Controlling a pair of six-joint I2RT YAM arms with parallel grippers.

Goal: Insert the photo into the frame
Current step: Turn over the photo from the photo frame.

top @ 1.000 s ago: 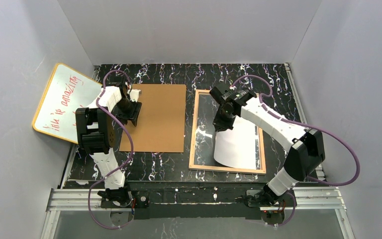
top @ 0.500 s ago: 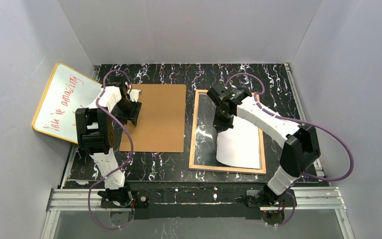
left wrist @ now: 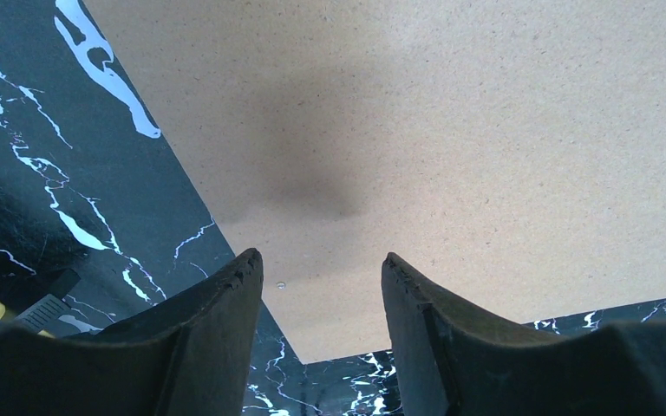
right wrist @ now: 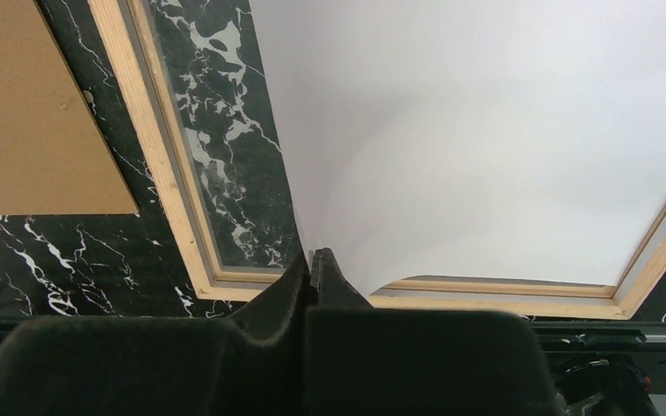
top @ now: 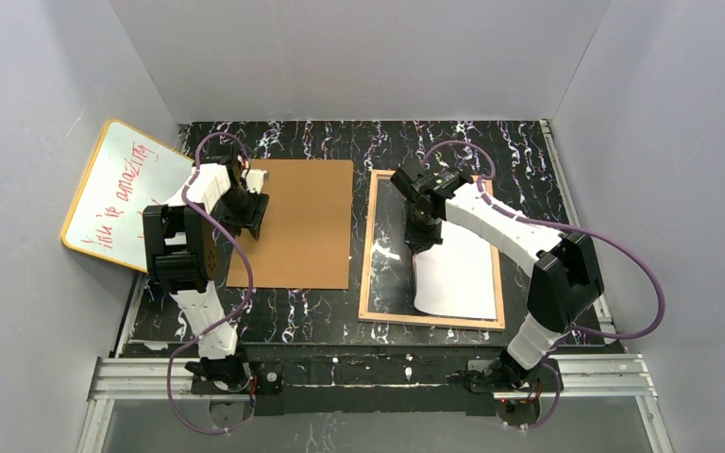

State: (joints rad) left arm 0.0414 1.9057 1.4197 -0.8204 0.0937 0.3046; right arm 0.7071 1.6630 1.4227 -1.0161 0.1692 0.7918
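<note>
The frame [top: 366, 247] lies flat on the right half of the table with its tan wood side up [right wrist: 163, 173]. The photo [top: 458, 274] shows its plain white back [right wrist: 503, 130] and covers the right part of the frame's opening. My right gripper [top: 424, 238] is shut on the photo's left near corner [right wrist: 314, 256] and holds that corner raised, so the sheet curves. My left gripper [top: 253, 215] hovers open over the left edge of the brown backing board [top: 297, 222], its dark fingers [left wrist: 217, 312] empty above the board's corner [left wrist: 451, 130].
An orange-rimmed whiteboard [top: 118, 193] with red writing leans against the left wall. Black marbled table [top: 321, 311] lies between board and frame. Grey walls close in the back and sides. A metal rail [top: 368, 373] runs along the near edge.
My right gripper has lowered the photo's corner slightly toward the frame, and the sheet has shifted deeper over the frame. The left arm has stayed still.
</note>
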